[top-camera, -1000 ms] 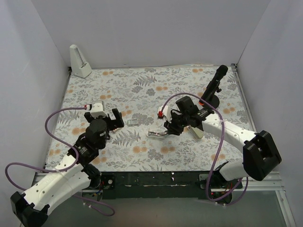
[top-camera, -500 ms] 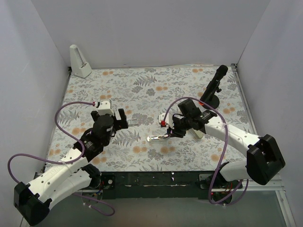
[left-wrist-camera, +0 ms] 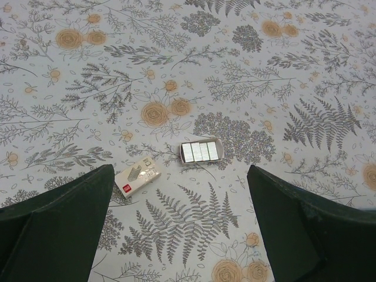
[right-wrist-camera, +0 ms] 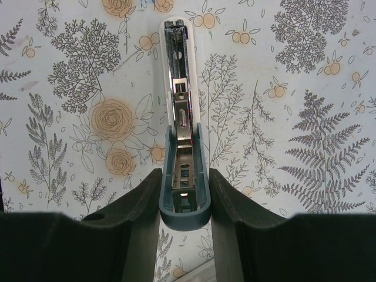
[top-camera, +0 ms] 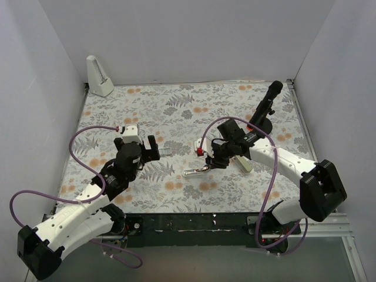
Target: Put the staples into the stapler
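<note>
The light-blue stapler (right-wrist-camera: 184,197) lies swung open on the flowered table, its silver rail (right-wrist-camera: 178,70) pointing away from my right gripper (right-wrist-camera: 185,185). That gripper is shut on the blue end. In the top view it (top-camera: 210,164) holds the stapler (top-camera: 195,171) at mid-table. The staples show in the left wrist view: a small white tray of grey staple blocks (left-wrist-camera: 201,151) and its beige box sleeve (left-wrist-camera: 136,177) beside it. My left gripper (left-wrist-camera: 182,235) is open and empty, just short of them. In the top view it (top-camera: 154,150) faces the staples (top-camera: 166,151).
A white wedge-shaped object (top-camera: 99,76) stands at the back left corner. A black stand-like device (top-camera: 264,111) stands at the back right. A white block (top-camera: 245,163) lies just right of my right gripper. Walls close in the left, back and right sides.
My left arm has come down slightly, keeping its open gripper close to the staples. My right gripper has shifted slightly with the stapler still in it.
</note>
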